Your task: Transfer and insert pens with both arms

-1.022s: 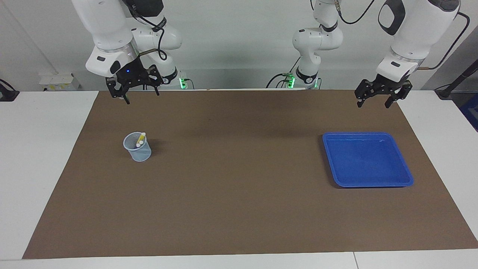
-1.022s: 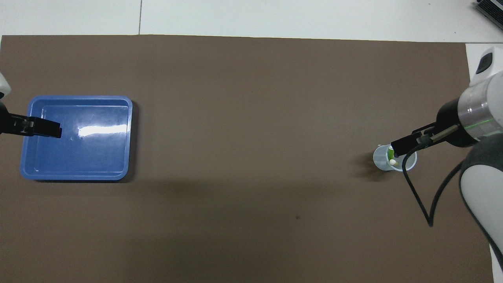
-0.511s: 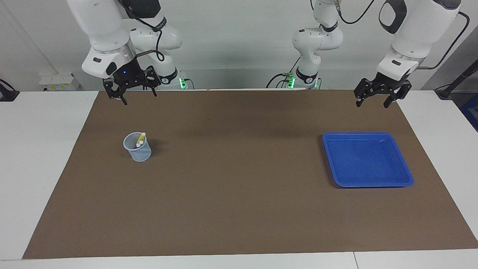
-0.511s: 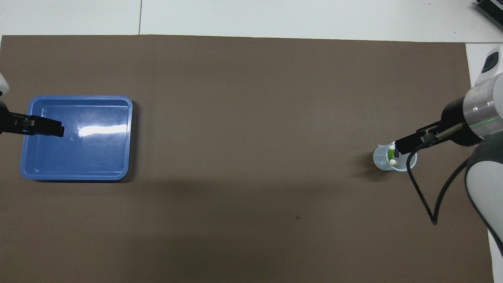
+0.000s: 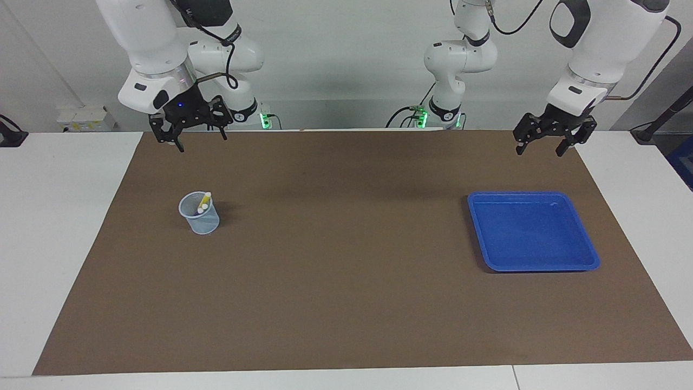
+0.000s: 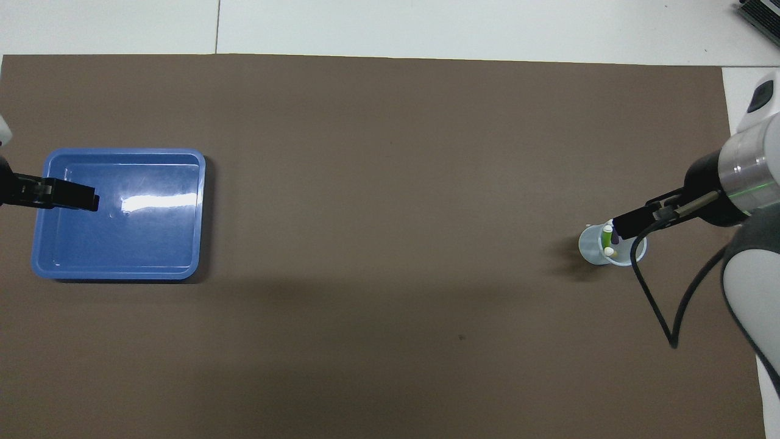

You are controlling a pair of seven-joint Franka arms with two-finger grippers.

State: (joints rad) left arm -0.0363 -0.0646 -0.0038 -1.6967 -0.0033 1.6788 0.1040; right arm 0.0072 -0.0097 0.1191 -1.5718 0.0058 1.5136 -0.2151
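Pens [image 5: 203, 202] stand in the cup [image 5: 200, 216]; left hand [image 5: 543, 150] and right hand [image 5: 201, 142] (both raised) released.

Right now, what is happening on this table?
Nothing is being handled. The pens stand together in a small clear cup toward the right arm's end of the brown mat, and the blue tray at the left arm's end is empty. The right hand and the left hand hang open and raised, holding nothing.
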